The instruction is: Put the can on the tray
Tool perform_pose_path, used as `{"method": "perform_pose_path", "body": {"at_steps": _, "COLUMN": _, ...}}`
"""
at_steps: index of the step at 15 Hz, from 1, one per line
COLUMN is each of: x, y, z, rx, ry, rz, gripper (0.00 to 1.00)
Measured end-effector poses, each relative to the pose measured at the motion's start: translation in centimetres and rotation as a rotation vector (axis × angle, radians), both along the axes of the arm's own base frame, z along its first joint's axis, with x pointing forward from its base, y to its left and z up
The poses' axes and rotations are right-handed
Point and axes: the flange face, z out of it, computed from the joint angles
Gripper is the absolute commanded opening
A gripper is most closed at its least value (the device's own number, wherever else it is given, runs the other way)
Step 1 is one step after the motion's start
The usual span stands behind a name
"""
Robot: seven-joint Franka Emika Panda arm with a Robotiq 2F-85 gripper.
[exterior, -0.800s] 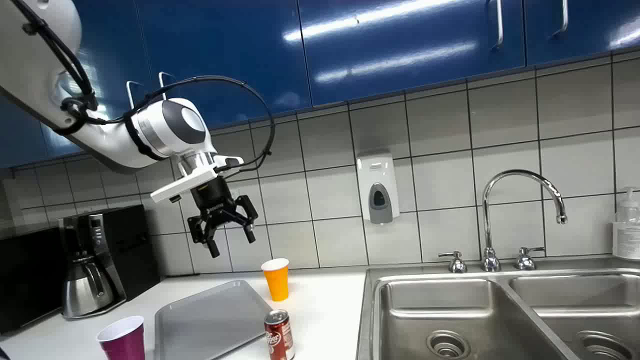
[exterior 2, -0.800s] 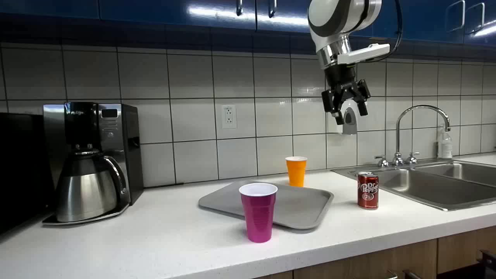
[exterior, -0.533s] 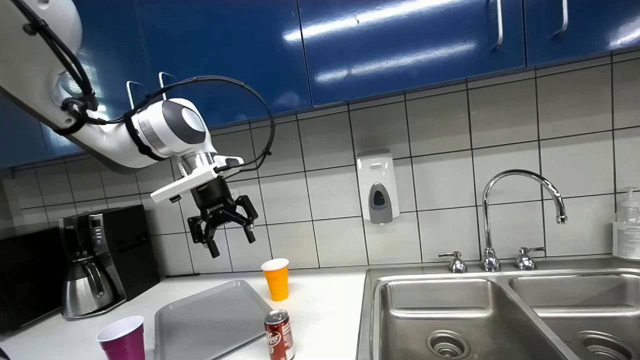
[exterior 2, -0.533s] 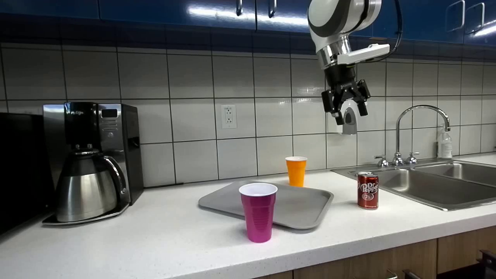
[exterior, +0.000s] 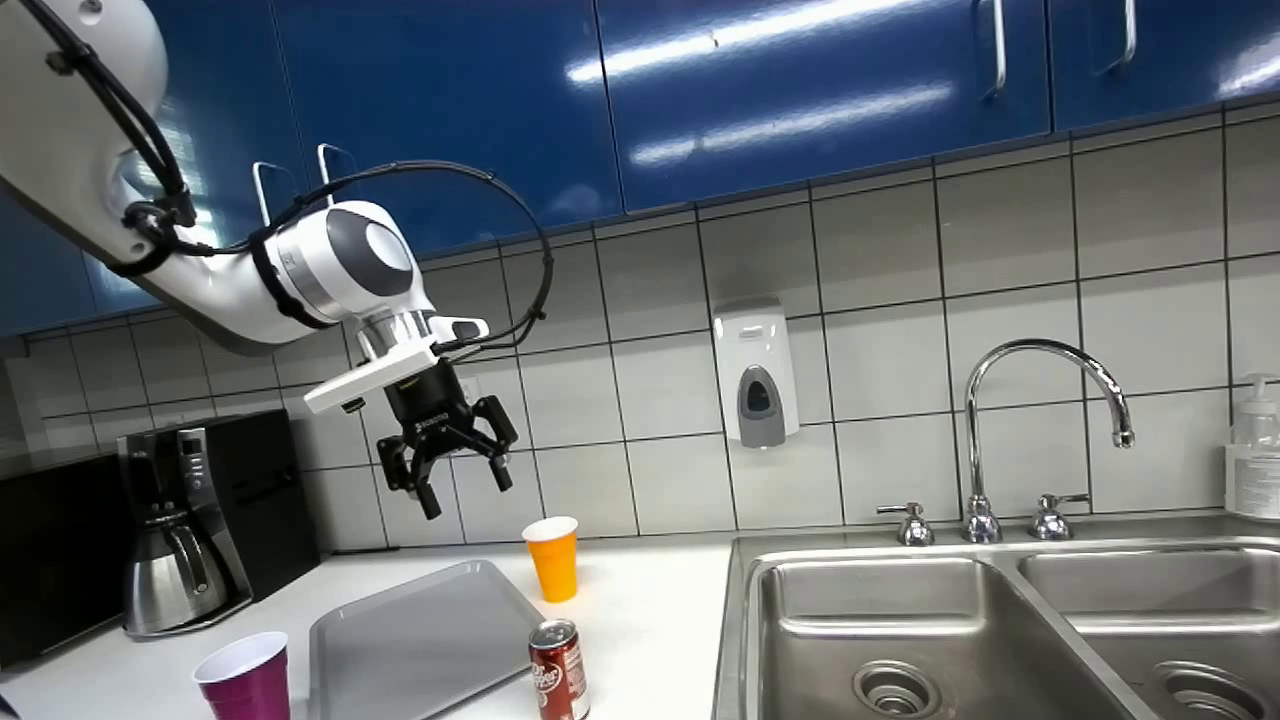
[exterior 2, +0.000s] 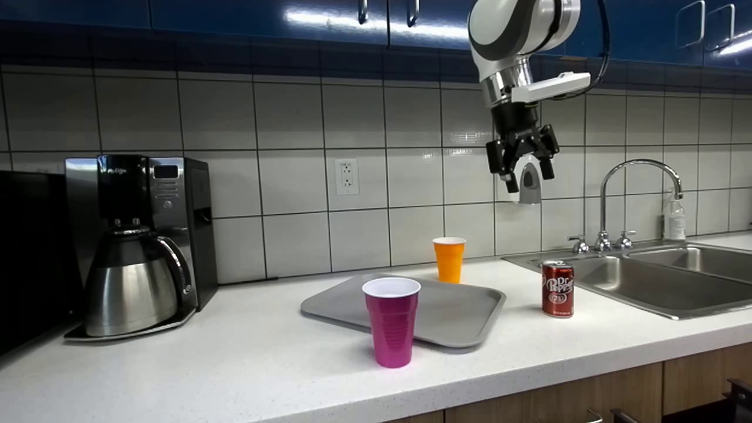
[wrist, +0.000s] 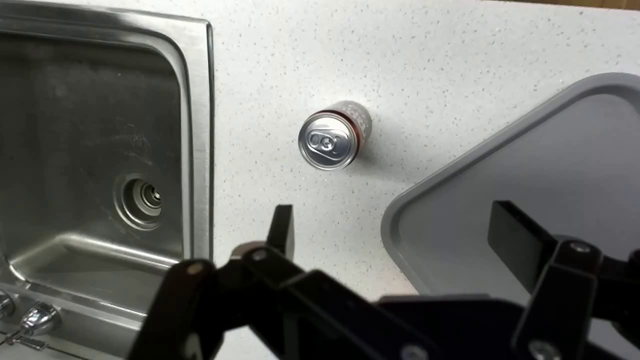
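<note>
The red can [exterior: 560, 675] with its silvery top stands upright on the white counter, between the tray and the sink; it also shows in an exterior view [exterior 2: 557, 291]. In the wrist view the can [wrist: 327, 141] is seen from above, beyond the fingertips. The light-grey tray [exterior: 430, 640] lies flat beside the can; its rounded corner and rim [wrist: 440, 175] show in the wrist view. My gripper [exterior: 466, 488] hangs high above the counter, fingers apart and empty, well above the can and not touching anything. It also shows in the wrist view [wrist: 395, 222].
An orange cup [exterior 2: 449, 260] stands behind the tray near the wall. A purple cup [exterior 2: 392, 323] stands at the tray's front side. A coffee maker [exterior 2: 141, 247], a steel sink [exterior: 870, 640] with a faucet [exterior: 980, 430], and a wall soap dispenser [exterior: 757, 375] are around.
The arm and open gripper have dropped very slightly and tilted a little. The can, tray and cups have not moved.
</note>
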Motion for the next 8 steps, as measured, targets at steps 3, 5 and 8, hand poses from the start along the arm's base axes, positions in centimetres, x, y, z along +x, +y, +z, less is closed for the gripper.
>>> {"method": "perform_pose_path", "body": {"at_steps": 3, "x": 0.1, "y": -0.4, "z": -1.2, "rx": 0.023, "ry": -0.053, "rz": 0.009, "gripper": 1.0}}
{"method": "perform_pose_path", "body": {"at_steps": 5, "x": 0.1, "y": -0.8, "z": -2.1, "rx": 0.037, "ry": -0.079, "rz": 0.009, "gripper": 1.0}}
{"method": "perform_pose_path", "body": {"at_steps": 8, "x": 0.0, "y": -1.7, "z": -3.3, "rx": 0.054, "ry": -0.102, "rz": 0.0, "gripper": 1.0}}
